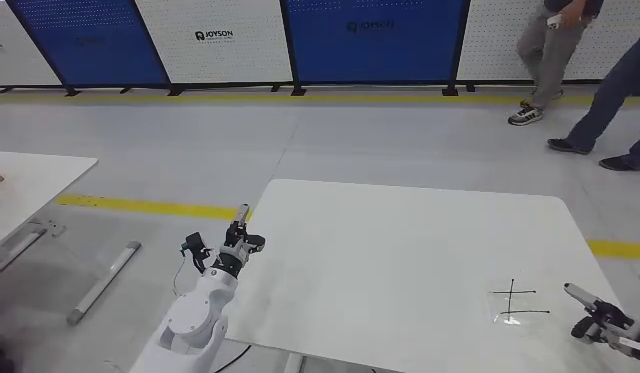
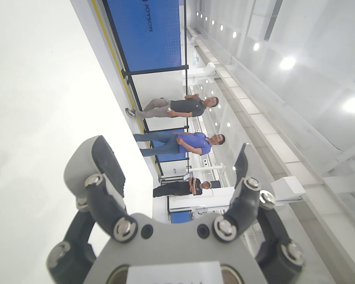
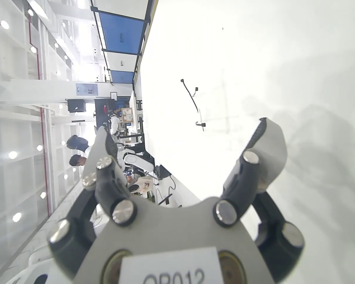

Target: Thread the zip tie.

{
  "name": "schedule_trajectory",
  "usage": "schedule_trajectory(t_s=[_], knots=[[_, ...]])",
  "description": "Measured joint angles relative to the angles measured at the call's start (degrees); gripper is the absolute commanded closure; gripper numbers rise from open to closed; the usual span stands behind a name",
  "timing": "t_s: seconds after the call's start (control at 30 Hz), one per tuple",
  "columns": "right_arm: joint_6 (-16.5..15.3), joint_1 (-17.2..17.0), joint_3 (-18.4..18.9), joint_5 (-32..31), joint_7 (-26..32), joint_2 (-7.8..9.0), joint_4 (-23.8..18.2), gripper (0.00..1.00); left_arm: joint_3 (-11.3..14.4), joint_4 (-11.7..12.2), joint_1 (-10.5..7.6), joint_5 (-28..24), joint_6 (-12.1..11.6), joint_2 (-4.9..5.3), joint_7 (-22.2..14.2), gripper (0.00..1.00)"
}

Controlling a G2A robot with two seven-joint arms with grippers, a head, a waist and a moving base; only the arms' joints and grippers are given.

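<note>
On table (image 1: 400, 238), zip ties (image 1: 512, 303); right claw (image 3: 183, 127) near, agape.

This is an industrial robotics lab or test hall. Blue and white perforated partition panels (image 1: 375, 23) on black frames wall off a bay. Yellow tape lines (image 1: 150, 207) cross the smooth grey floor (image 1: 330, 138). Plain white rectangular worktables (image 1: 400, 263) stand apart, and round lamps (image 2: 287, 62) dot a high white ceiling (image 2: 313, 16).

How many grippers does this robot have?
2. The left gripper hangs open at the left edge of the table; the right gripper, also open, is at the table's near right corner, beside the zip ties.
</note>
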Motion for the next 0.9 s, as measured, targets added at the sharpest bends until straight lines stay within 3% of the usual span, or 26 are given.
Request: schedule_trajectory(t_s=[0.43, 0.63, 0.77, 0.9], knots=[[-0.05, 0.0, -0.03, 0.02, 0.06, 0.01, -0.06, 0.0, 0.0, 0.0, 0.0, 0.0, 0.0, 0.0, 0.0, 0.0], [-6.89, 0.79, -0.1, 1.69, 4.83, 0.62, 1.41, 0.0, 0.0, 0.0, 0.0, 0.0, 0.0, 0.0, 0.0, 0.0], [-7.45, 3.1, -0.88, -0.59, 5.65, 1.16, 3.62, 0.0, 0.0, 0.0, 0.0, 0.0, 0.0, 0.0, 0.0, 0.0], [-7.42, 3.27, -1.07, -0.88, 5.49, 1.18, 3.7, 0.0, 0.0, 0.0, 0.0, 0.0, 0.0, 0.0, 0.0, 0.0]])
